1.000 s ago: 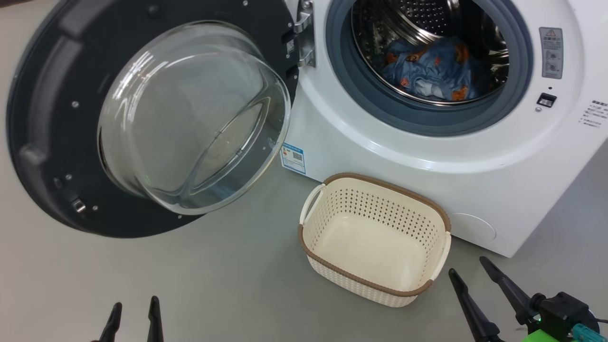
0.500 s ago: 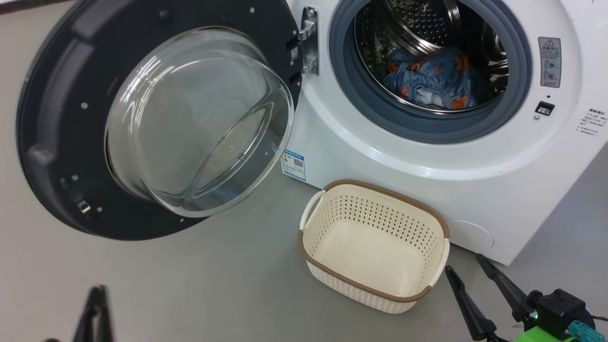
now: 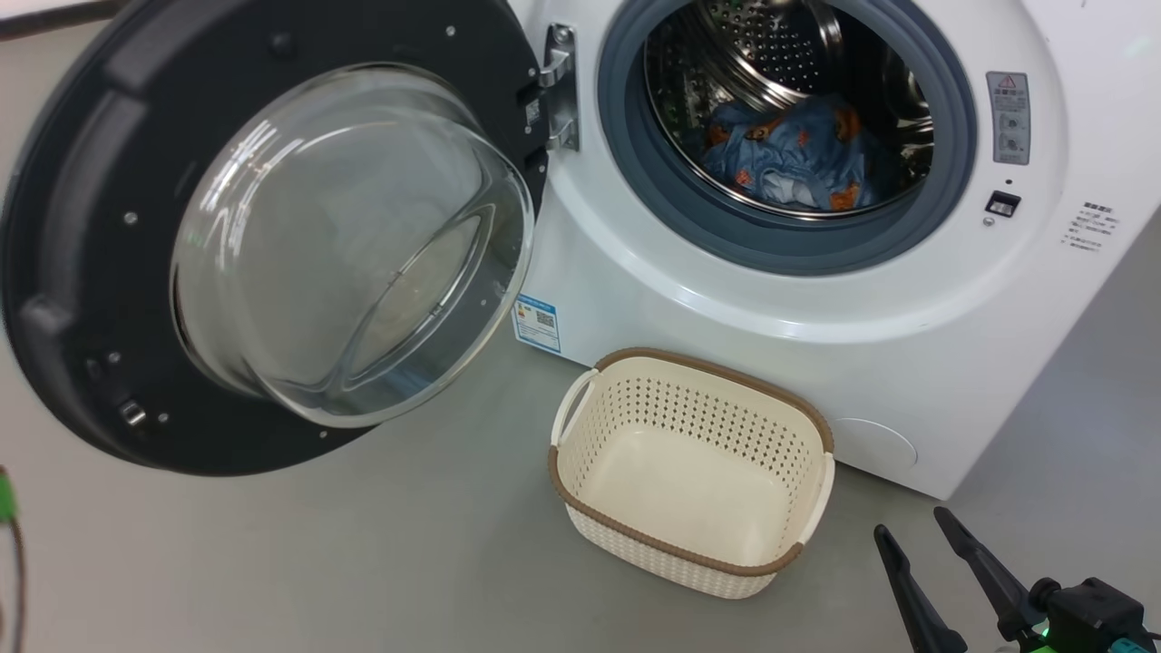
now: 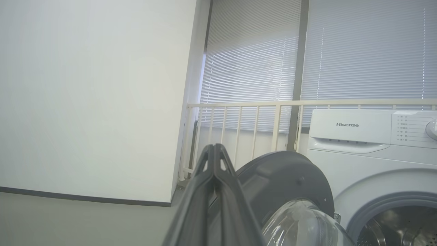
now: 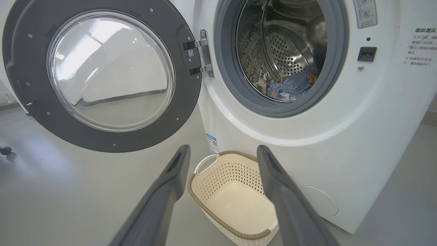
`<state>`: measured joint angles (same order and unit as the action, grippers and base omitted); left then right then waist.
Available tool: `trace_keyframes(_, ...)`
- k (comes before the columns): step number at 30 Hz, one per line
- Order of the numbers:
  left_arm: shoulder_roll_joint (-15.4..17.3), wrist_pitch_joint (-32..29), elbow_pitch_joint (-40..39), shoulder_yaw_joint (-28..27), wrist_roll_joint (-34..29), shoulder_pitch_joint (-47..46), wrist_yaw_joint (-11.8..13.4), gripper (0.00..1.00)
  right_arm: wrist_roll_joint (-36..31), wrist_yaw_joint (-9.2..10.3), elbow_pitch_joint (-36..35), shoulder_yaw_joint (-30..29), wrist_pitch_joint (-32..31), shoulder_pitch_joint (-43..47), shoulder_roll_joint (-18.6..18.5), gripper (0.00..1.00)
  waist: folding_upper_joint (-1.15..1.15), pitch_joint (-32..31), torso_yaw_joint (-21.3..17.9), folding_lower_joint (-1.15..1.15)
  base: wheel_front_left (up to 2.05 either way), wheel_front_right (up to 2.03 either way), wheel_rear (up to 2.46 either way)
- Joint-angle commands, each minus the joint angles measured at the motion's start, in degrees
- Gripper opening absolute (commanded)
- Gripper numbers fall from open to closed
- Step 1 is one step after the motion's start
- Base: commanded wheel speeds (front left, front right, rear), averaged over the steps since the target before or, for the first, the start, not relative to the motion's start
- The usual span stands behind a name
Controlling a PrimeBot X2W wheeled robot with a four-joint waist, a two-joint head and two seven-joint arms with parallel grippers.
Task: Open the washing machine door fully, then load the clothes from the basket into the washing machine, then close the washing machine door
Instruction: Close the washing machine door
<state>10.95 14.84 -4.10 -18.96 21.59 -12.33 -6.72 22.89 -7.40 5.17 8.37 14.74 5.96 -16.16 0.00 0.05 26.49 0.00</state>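
On the grey floor (image 3: 363, 562) you have the washing machine (image 3: 816, 345) with its door (image 3: 82, 181) standing wide open to the left. The clothes (image 3: 798, 154) lie inside the drum, and the basket (image 3: 689, 408) sits just in front of the machine. Your left gripper (image 4: 214, 150) has its fingers pressed together; your right gripper (image 3: 912, 524) holds them spread apart, near the basket.

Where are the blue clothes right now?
In the head view the clothes lie low in the drum of the washing machine, at upper right, to the right of the open washing machine door and above the empty basket.
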Motion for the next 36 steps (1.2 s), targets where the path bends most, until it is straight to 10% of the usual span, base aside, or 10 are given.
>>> trace_keyframes(1, 2.98, 0.16, -0.37, -1.89, 1.46, -3.67, -0.33, 0.00, -0.48, -0.09, -1.55, 0.58, 0.26, -0.55, -0.84, 1.00, 0.00, 0.28, -0.50, 0.00, 0.00, 0.00, 0.00)
trace_keyframes(9, 14.82, -1.74, 16.69, -0.07, 21.81, -17.68, -0.75, 0.00, -0.56, -0.09, -2.21, -0.30, 0.26, -0.55, -1.16, 1.00, 0.00, 2.34, -2.52, 0.00, 0.00, 0.00, 0.00)
trace_keyframes(17, 21.77, -16.09, 33.35, 2.96, 40.80, -26.63, -0.76, 0.00, -0.51, -0.09, -2.80, -0.49, 0.26, -1.60, -2.09, 1.00, 0.00, 5.00, -3.94, 0.00, 0.00, 0.00, 0.00)
trace_keyframes(36, 26.30, -35.67, 47.86, 7.67, 50.83, -31.22, -0.77, 0.00, -0.05, -0.09, -2.91, 0.01, 0.26, -3.61, -3.92, 1.00, 0.00, 8.02, -5.68, 0.00, 0.00, 0.00, 0.00)
